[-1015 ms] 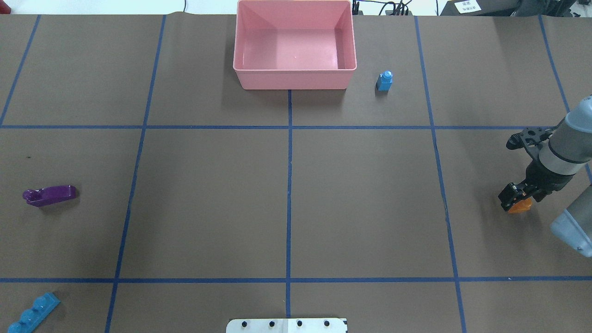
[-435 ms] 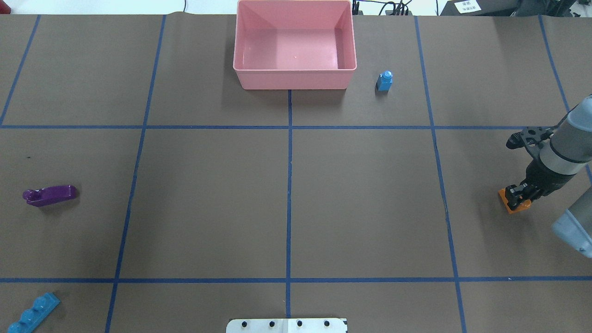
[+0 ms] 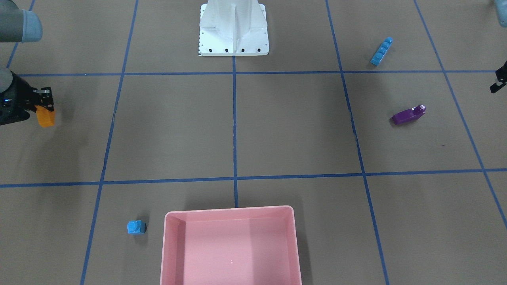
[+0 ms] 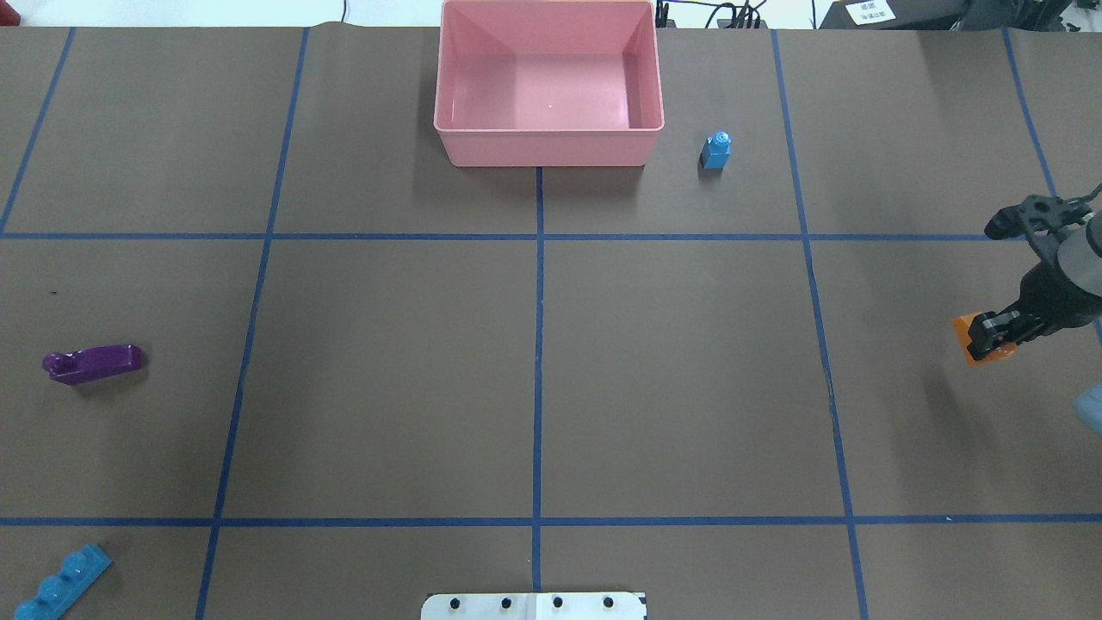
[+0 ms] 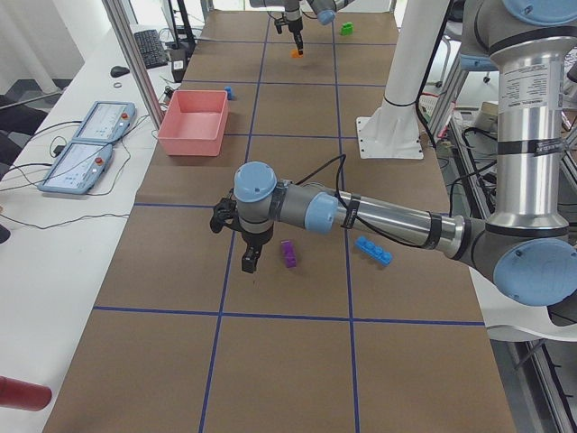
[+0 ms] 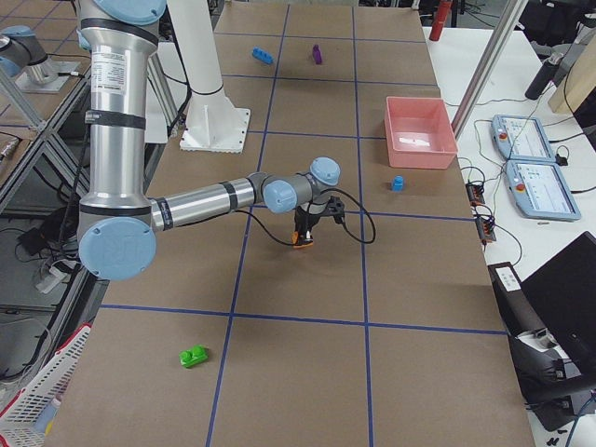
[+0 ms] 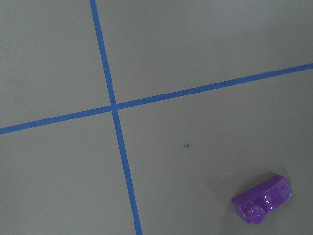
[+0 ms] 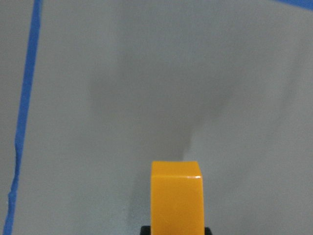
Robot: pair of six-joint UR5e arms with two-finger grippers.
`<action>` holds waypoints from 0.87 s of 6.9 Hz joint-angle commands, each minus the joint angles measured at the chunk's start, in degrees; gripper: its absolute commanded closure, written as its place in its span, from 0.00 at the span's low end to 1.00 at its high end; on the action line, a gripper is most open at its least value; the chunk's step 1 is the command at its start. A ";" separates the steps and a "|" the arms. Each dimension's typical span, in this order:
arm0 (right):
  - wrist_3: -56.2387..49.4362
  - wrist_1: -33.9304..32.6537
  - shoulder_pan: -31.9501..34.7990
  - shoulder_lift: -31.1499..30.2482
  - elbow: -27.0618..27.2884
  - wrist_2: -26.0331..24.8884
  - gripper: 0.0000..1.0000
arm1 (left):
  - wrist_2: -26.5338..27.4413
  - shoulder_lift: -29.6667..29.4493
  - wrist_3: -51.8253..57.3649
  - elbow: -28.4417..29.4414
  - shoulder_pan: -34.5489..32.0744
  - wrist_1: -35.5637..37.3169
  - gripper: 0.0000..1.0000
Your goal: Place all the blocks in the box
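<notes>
Overhead exterior: orange brick (image 4: pixel 965 329) clamped in right hand (image 4: pixel 987 338).

One camera behind the robot looks forward and down on the table (image 4: pixel 387 387), with the pink box (image 4: pixel 548 148) at its far edge. A front camera faces back, the box nearest it. Two end cameras look along the table. The left wrist camera looks down on the purple brick (image 7: pixel 261 198). The right wrist camera sits very close to the orange brick (image 8: pixel 176 196).
</notes>
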 commanded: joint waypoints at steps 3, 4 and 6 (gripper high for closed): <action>3.05 -0.05 6.82 9.84 2.84 5.11 1.00 | 7.82 1.10 -4.77 -6.97 13.84 -2.41 0.00; 6.56 -0.05 6.82 12.84 2.67 5.20 1.00 | 9.48 1.02 -1.83 -7.15 17.07 -2.59 0.00; 11.40 -0.13 6.64 17.68 2.32 5.81 1.00 | 13.54 1.10 6.44 -6.10 21.40 -2.86 0.05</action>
